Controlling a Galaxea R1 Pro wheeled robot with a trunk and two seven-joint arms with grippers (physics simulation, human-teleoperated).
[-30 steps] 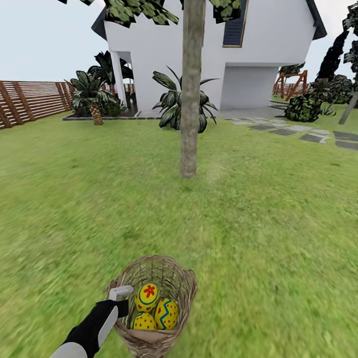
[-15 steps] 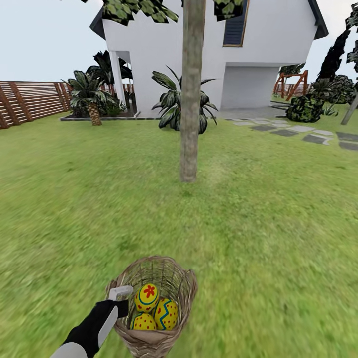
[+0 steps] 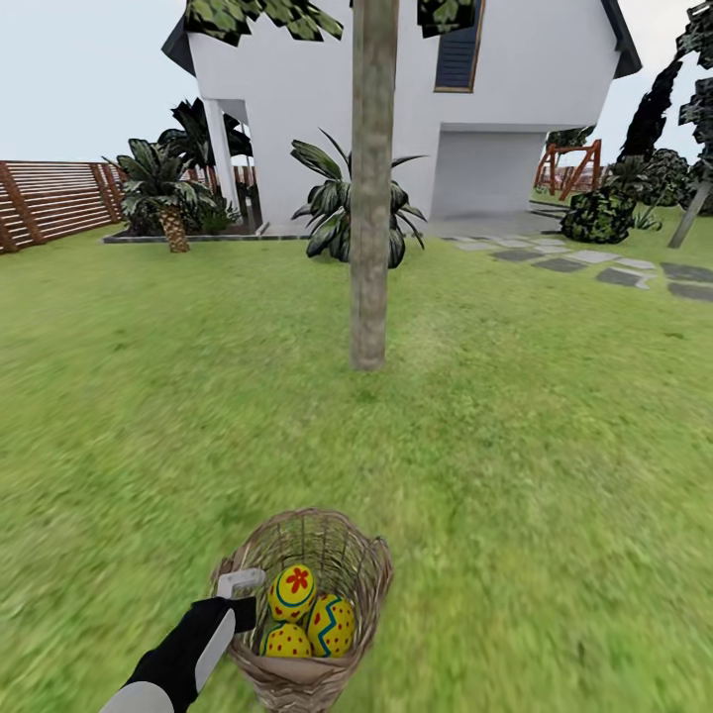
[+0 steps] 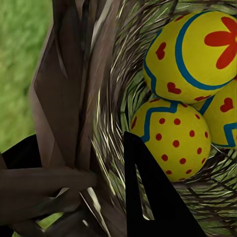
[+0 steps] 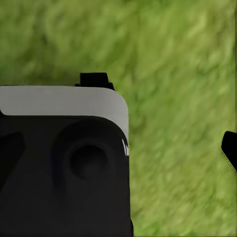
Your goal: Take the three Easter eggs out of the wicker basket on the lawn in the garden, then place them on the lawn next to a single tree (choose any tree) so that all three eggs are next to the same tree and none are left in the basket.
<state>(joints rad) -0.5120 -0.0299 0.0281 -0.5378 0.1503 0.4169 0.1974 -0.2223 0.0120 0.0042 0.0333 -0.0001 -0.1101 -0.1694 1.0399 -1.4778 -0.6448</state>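
Note:
The wicker basket [image 3: 349, 543] hangs low in the head view, with my left gripper [image 3: 241, 592] shut on its rim. Inside lie the three Easter eggs: one with a red flower [image 3: 294, 590], one with zigzags [image 3: 332, 625], one with red dots [image 3: 287, 643]. In the left wrist view my fingers [image 4: 148, 197] straddle the woven wall [image 4: 74, 98], close to the dotted egg [image 4: 173, 138] and the flower egg [image 4: 197, 54]. The tree [image 3: 369, 248] stands straight ahead on the lawn [image 3: 535, 446]. One right fingertip [image 5: 229, 150] shows far out over grass.
A white house [image 3: 515, 89] stands behind the tree, with a broad-leaved plant [image 3: 332, 203] and a short palm [image 3: 158, 188] before it. The brown slatted fence [image 3: 50, 203] runs at the left. Grey stepping stones [image 3: 594, 267] and bushes [image 3: 599, 213] lie at the right.
The whole view has moved forward: the tree's trunk stands nearer and lower in the picture, the house shifted slightly left. Basket, eggs and left gripper keep the same place before me.

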